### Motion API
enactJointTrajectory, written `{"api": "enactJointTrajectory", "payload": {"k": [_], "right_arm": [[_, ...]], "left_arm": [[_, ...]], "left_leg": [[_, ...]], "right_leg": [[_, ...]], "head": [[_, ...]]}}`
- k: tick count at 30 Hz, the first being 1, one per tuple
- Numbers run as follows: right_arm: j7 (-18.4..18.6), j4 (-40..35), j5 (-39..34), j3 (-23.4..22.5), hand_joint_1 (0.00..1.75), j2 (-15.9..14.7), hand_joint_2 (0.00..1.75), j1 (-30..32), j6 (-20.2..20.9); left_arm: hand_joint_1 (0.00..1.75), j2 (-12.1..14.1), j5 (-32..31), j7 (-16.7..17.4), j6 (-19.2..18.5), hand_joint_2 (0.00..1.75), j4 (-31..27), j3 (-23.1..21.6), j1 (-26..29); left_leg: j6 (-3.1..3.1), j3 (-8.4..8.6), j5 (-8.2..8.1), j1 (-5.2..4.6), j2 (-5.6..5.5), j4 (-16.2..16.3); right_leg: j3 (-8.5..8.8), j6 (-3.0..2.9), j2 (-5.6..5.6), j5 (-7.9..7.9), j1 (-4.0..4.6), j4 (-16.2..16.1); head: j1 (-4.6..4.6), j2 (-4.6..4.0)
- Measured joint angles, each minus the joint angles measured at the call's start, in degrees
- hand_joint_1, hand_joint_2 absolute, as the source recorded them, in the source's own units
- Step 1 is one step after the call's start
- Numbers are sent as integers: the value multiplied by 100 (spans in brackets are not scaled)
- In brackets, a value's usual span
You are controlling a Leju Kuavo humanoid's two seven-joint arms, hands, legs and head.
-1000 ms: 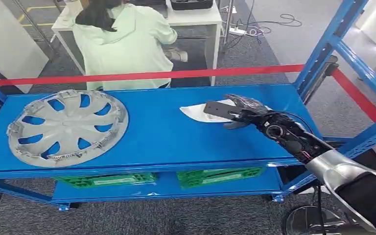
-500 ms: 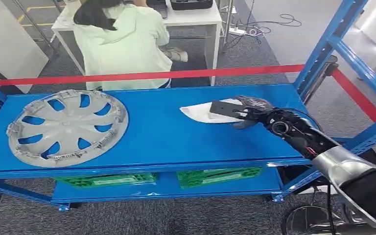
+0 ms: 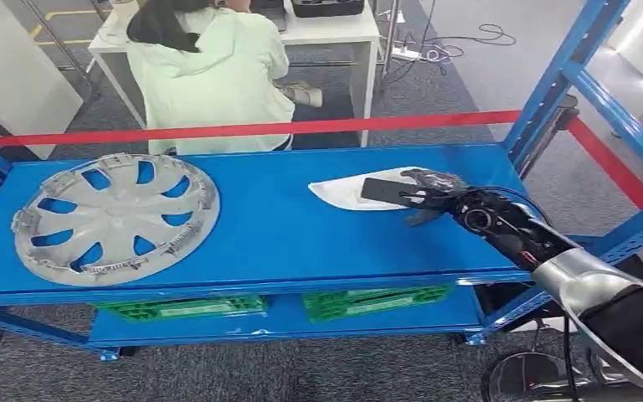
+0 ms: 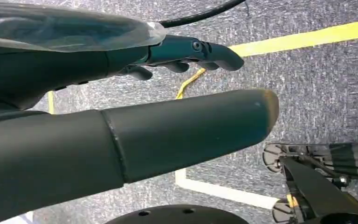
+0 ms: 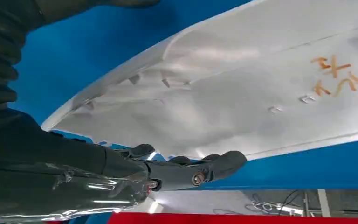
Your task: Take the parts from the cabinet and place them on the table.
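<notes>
A white curved panel part (image 3: 343, 193) lies flat on the blue cabinet shelf (image 3: 285, 243), right of centre. My right hand (image 3: 431, 194) reaches over its right end, fingers spread above it and thumb pointing off toward the shelf's front. Up close, the dark fingers (image 5: 205, 169) curl along one edge of the white part (image 5: 242, 84), which carries orange writing. A silver wheel cover (image 3: 115, 218) rests on the shelf's left side. My left hand (image 4: 168, 51) hangs over grey floor with its fingers stretched out and nothing in it.
A red barrier tape (image 3: 301, 127) runs behind the shelf, and a person in a pale green top (image 3: 209, 75) sits beyond it at a white desk (image 3: 335, 29). Blue rack uprights (image 3: 569, 67) rise at the right. Green crates (image 3: 368, 300) sit on the lower shelf.
My right hand has slid a little to the right along the white part and its thumb has spread outward. The part and the wheel cover have stayed in place.
</notes>
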Motion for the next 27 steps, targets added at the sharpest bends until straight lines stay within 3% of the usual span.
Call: {"api": "enactJointTrajectory", "payload": {"k": [14, 16, 17, 19, 24, 27], "right_arm": [[-92, 367, -90, 90, 3, 0, 175, 7, -44], [-107, 404, -96, 92, 63, 0, 175, 10, -53], [-111, 420, -105, 92, 157, -2, 175, 15, -55], [-129, 435, -120, 90, 152, -11, 175, 33, -70], [-131, 435, -127, 83, 166, -44, 175, 42, -81], [-131, 435, -192, 81, 162, -48, 175, 42, -90]], "left_arm": [[0, 2, -15, -2, 0, 0, 0, 0, 0], [0, 2, -24, -2, -2, 0, 0, 0, 1], [0, 4, -35, -2, -7, 0, 0, 2, 1], [0, 7, -35, -2, -9, 0, 0, 0, 0], [0, 11, -20, 0, -9, 0, 0, 0, 1], [0, 11, -15, 0, -9, 0, 0, 0, 1]], "left_leg": [[0, 1, 0, 0, 0, 0], [0, 1, 0, 0, 0, 0], [0, 1, 0, 0, 0, 0], [0, 2, 0, 0, 0, 0], [0, 4, 0, 0, 0, 0], [0, 4, 0, 0, 0, 0]], "right_leg": [[0, 0, 0, 0, 0, 0], [-1, 0, 0, 0, 0, 0], [-1, 0, 0, 0, 0, 0], [0, 0, 1, 0, 0, 0], [1, 0, 1, 0, 0, 0], [2, 0, 0, 0, 0, 0]], "head": [[0, 0], [0, 0], [2, 0], [0, 0], [2, 0], [0, 0]]}}
